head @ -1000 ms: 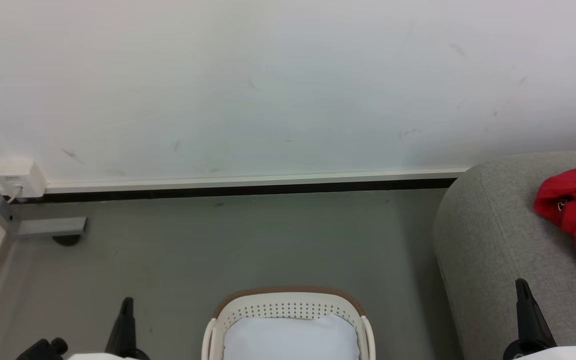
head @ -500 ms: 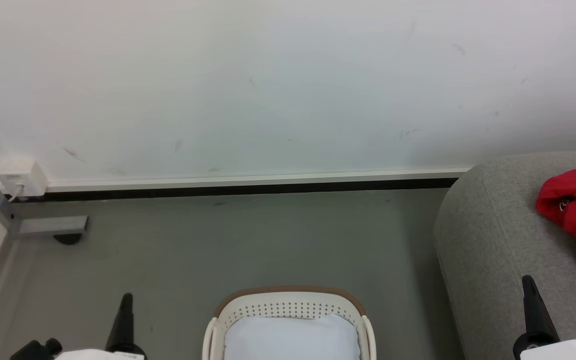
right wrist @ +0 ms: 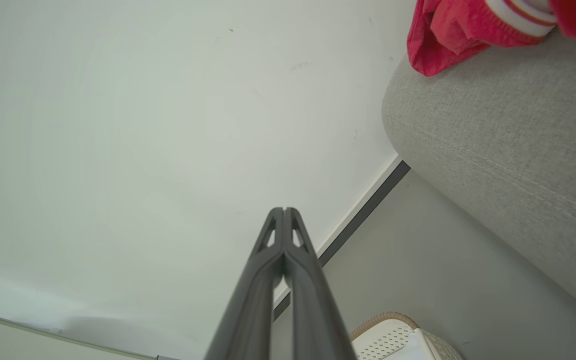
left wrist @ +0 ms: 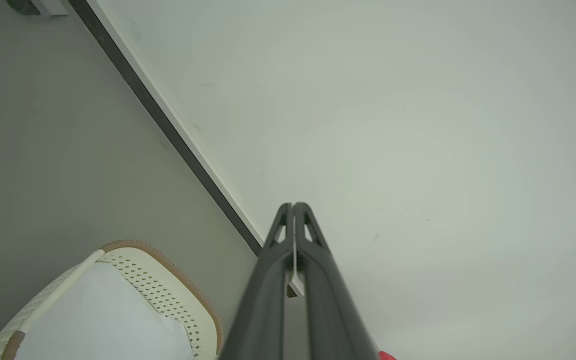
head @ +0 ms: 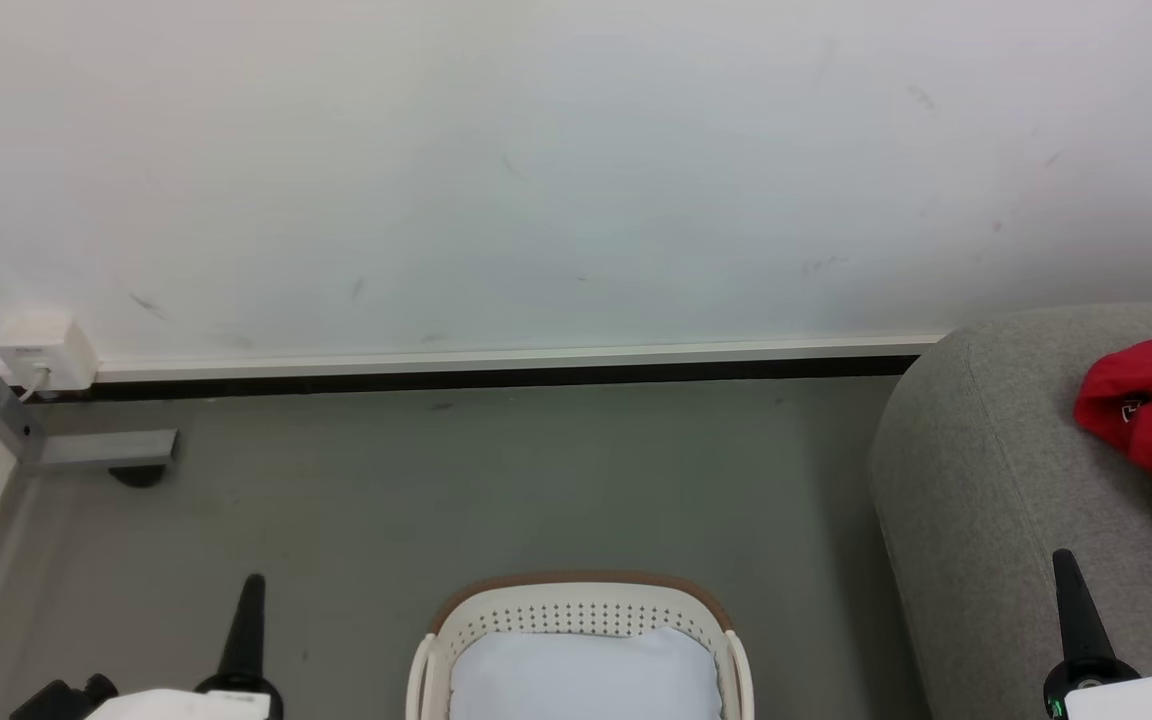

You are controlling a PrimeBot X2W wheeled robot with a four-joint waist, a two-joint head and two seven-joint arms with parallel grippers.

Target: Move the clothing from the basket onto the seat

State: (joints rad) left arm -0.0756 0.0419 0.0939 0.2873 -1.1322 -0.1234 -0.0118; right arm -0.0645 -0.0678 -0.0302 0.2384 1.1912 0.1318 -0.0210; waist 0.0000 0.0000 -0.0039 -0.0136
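The cream-white basket (head: pixel 576 608) with a brown rim stands on the floor at the bottom centre, and pale blue clothing (head: pixel 584 675) fills it. The grey seat (head: pixel 976 480) rises at the right, with a red garment (head: pixel 1151 410) lying on it. My left gripper (head: pixel 253 582) points up at the lower left, shut and holding nothing, to the left of the basket. Over the seat's front my right gripper (head: pixel 1063 558) is likewise shut on nothing. In the left wrist view the left gripper (left wrist: pixel 293 205) has the basket (left wrist: pixel 168 280) at its lower left. The right wrist view shows the right gripper (right wrist: pixel 284 210), the seat (right wrist: pixel 508 150) and the red garment (right wrist: pixel 448 35).
A white wall (head: pixel 536 170) with a dark skirting strip (head: pixel 496 380) runs across behind the basket. A white socket box (head: pixel 44 348) and a grey metal frame foot (head: pixel 101 450) sit at the far left. Grey floor (head: pixel 496 480) lies between basket and wall.
Both grippers have shifted slightly: the left finger has risen a little, the right one has slid to the right over the seat. The basket and garments stay put.
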